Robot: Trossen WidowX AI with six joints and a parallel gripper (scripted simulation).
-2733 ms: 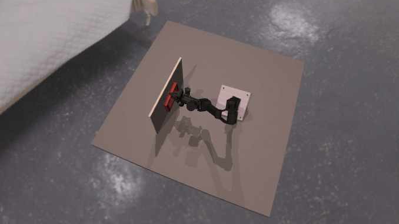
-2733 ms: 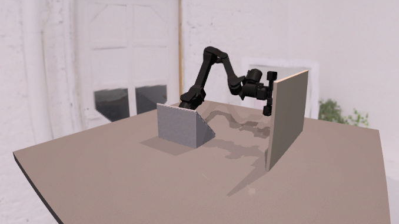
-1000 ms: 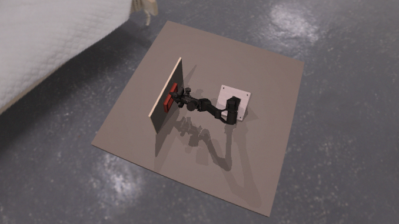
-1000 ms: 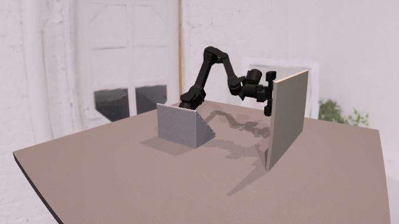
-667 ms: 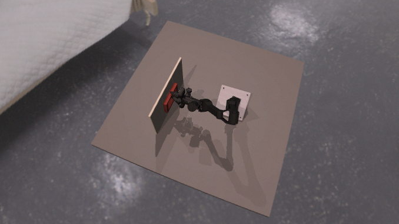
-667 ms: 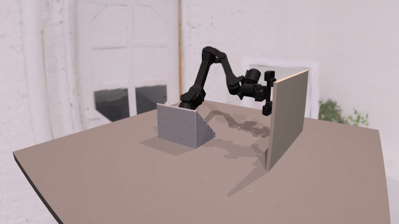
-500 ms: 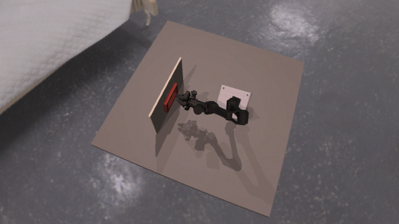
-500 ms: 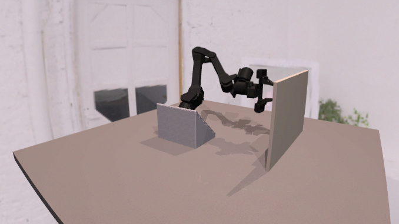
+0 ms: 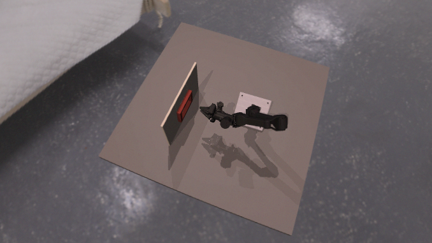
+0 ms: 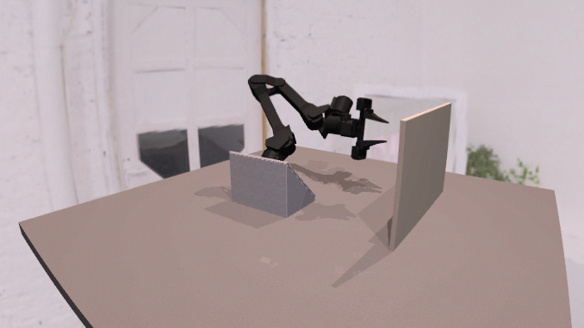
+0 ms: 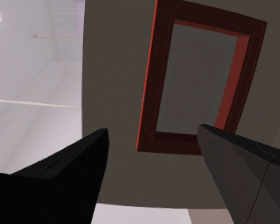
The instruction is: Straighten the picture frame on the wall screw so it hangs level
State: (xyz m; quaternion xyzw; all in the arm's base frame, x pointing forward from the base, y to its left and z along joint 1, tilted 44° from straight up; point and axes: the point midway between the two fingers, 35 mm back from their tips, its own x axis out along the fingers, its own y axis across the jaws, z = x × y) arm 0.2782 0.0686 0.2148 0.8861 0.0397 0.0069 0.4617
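Observation:
The red picture frame (image 9: 185, 106) (image 11: 148, 83) hangs on the dark face of the upright wall panel (image 9: 173, 129) (image 10: 422, 170) (image 11: 118, 43). In the wrist view its long bars slant a little against the panel's edge. The screw and the notched strip are hidden behind it. My gripper (image 9: 202, 109) (image 10: 383, 132) (image 11: 153, 133) is open and empty. It is level with the frame, a short way back from the panel, and does not touch the frame. The exterior camera sees only the panel's back, so the frame is hidden there.
The arm stands on a grey wedge mount (image 10: 258, 187), which shows as a white plate (image 9: 245, 100) from above, behind the gripper. The brown table (image 9: 255, 196) (image 10: 172, 264) ends on all sides. A white cushion (image 9: 48, 20) lies off the table at the far left.

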